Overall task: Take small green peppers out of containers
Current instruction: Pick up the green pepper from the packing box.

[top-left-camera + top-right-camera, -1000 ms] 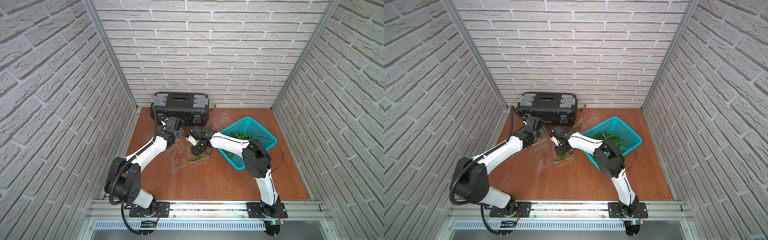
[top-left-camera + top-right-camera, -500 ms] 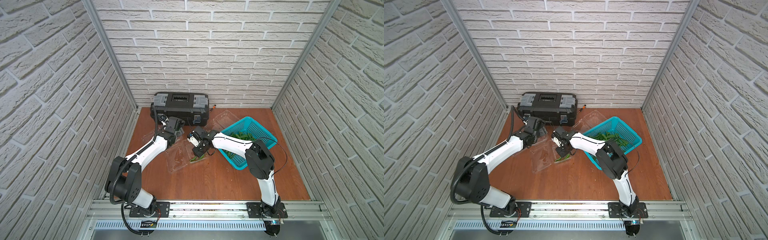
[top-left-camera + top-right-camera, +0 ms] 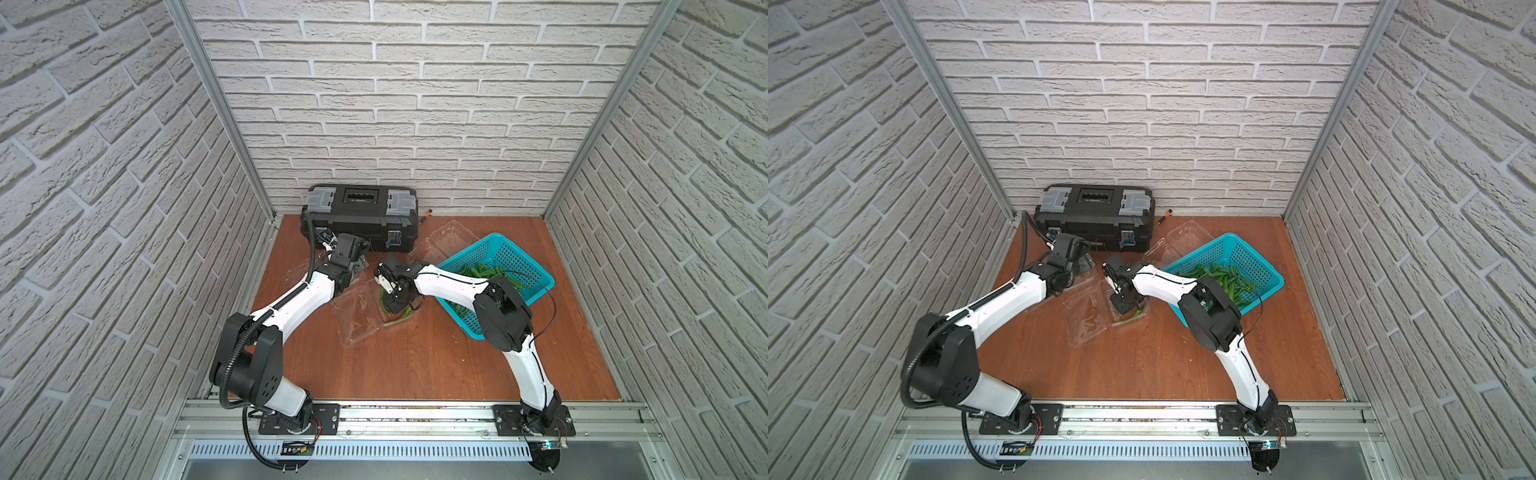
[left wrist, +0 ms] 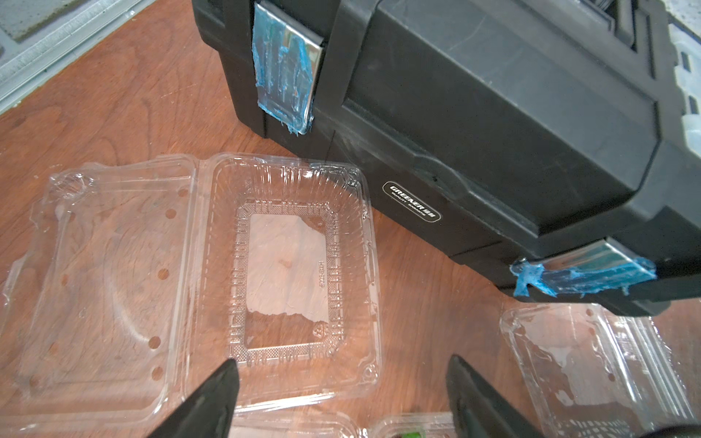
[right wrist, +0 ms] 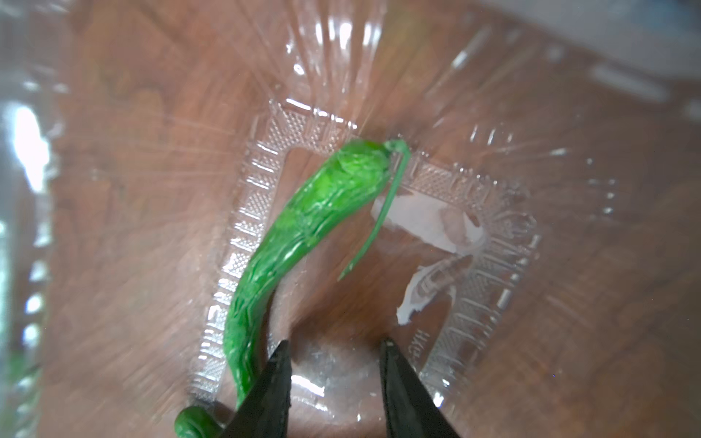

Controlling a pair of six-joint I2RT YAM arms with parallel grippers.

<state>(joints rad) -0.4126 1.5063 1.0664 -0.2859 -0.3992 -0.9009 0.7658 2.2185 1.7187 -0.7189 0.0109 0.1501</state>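
Green curved slender pepper (image 5: pixel 303 235): where do we find it?
— On the clear plastic clamshell container (image 5: pixel 504 265) floor, stem pointing away from our right gripper (image 5: pixel 334 341), jaws parted, empty. Our left gripper (image 4: pixel 342 358) is spread too.

Right wrist view is clear around the pepper. The pepper's (image 5: pixel 303 227) lower end passes behind a finger of my right gripper (image 5: pixel 334 341). In both top views, my own wrist covers those fingertips. The left wrist view crops the toolbox (image 4: pixel 493 132) and the container (image 4: pixel 591 371) near it.
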